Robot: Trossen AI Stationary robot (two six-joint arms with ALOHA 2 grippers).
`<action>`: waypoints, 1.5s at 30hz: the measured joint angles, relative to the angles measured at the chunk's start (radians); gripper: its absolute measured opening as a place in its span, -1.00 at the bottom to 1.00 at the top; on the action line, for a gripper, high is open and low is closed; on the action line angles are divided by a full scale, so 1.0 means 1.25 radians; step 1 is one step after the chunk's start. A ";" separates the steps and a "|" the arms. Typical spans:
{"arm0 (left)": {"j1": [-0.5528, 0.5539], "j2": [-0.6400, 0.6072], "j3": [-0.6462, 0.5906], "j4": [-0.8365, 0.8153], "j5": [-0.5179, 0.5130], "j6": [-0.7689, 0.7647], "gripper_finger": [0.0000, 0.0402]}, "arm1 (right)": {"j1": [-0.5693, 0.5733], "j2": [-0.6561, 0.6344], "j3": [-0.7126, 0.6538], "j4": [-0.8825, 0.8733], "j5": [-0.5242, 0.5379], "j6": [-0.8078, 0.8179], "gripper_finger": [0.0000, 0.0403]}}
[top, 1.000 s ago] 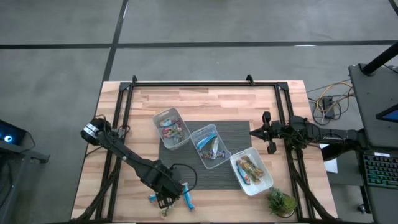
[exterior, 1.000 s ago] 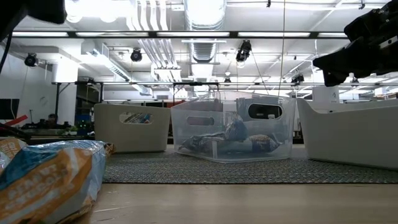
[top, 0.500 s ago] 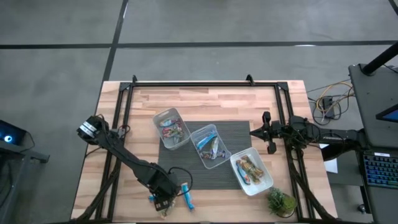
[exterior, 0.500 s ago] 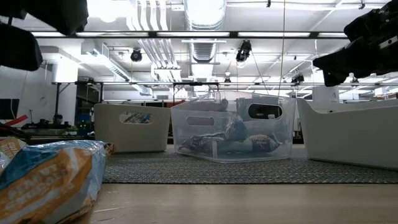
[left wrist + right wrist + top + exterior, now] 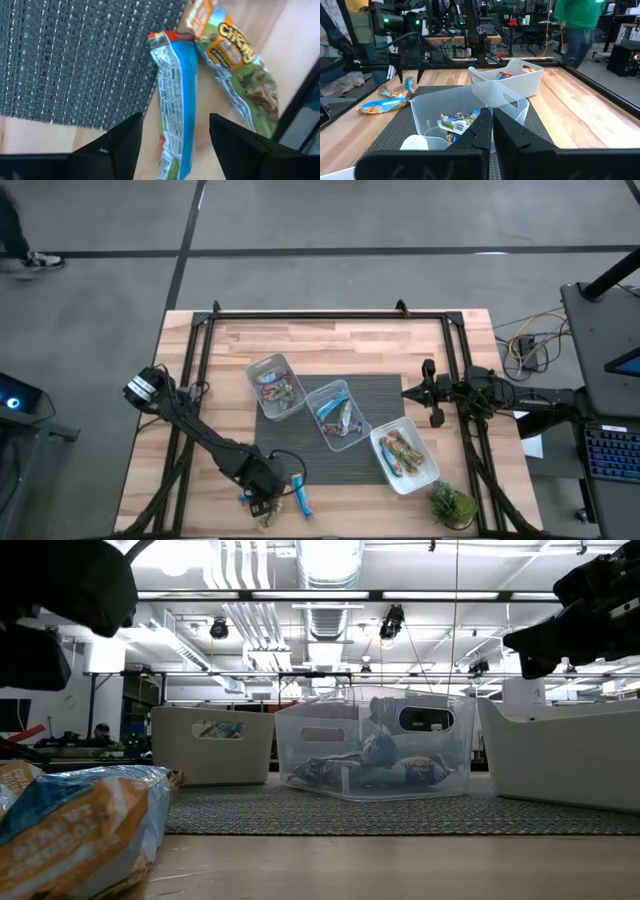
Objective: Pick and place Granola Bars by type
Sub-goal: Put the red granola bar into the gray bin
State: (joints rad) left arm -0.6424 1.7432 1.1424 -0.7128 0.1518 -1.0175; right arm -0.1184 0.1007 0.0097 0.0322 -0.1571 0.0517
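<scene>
My left gripper (image 5: 264,500) is open low over the table's near edge, left of centre. In the left wrist view a bright blue granola bar (image 5: 176,105) lies on the wood between its two fingers (image 5: 122,142), just off the dark mat's edge (image 5: 75,60). A tan bar with orange and green print (image 5: 235,65) lies right beside the blue one. The blue bar also shows in the high view (image 5: 301,498). My right gripper (image 5: 420,392) is shut and empty above the table's right side. Three tubs, one clear and two white, on the mat hold more bars.
Another wrapped bar (image 5: 266,520) lies at the near edge, and one fills the low view's near left (image 5: 80,830). A small green plant (image 5: 452,505) stands at the near right corner. A black frame (image 5: 330,313) runs round the table. A person stands in the room beyond (image 5: 580,20).
My left gripper has gone a little toward the table's near left and has come down; its arm now shows larger at the low view's top left. The bars and tubs have stayed in place.
</scene>
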 joint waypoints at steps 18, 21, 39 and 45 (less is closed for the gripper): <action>-0.003 0.002 -0.019 0.029 -0.046 -0.025 0.05 | 0.000 0.000 0.000 0.000 0.000 0.000 -0.96; -0.004 0.002 -0.009 0.031 -0.046 -0.025 0.05 | 0.000 0.000 0.000 0.000 0.000 0.000 -0.96; -0.020 0.050 0.025 0.016 -0.045 -0.028 0.05 | 0.000 0.001 0.000 0.000 0.000 0.000 -0.96; -0.020 0.072 0.026 0.018 -0.046 -0.029 0.05 | 0.000 0.000 0.000 0.000 0.000 0.000 -0.96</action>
State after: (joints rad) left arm -0.6674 1.8331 1.1755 -0.6899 0.0944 -1.0538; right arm -0.1181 0.1009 0.0097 0.0325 -0.1570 0.0517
